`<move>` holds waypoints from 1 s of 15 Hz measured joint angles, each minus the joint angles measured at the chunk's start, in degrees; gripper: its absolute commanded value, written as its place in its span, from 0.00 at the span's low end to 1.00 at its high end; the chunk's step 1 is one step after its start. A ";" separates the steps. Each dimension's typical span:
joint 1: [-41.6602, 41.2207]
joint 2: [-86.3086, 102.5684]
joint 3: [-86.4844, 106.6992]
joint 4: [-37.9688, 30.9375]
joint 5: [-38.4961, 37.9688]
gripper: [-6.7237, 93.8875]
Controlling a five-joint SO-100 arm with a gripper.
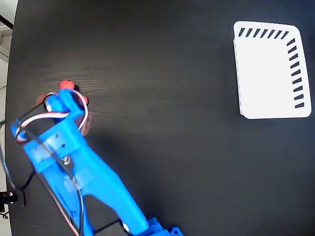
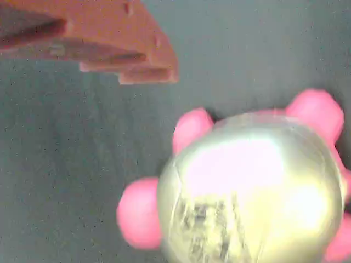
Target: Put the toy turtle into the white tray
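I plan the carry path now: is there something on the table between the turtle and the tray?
Nothing visible. In the fixed view, the turtle sits at the left under the gripper, the tray at upper right, with only bare dark table between them.

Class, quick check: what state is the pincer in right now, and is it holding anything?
Pincer: over the turtle, one finger in the wrist view; open or closed cannot be told, no grip visible.
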 measured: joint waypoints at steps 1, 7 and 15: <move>0.00 -0.44 0.00 0.00 -0.88 0.60; -0.53 -6.33 -0.44 -0.79 -2.64 0.60; -1.49 -13.54 -2.37 -7.65 -2.64 0.60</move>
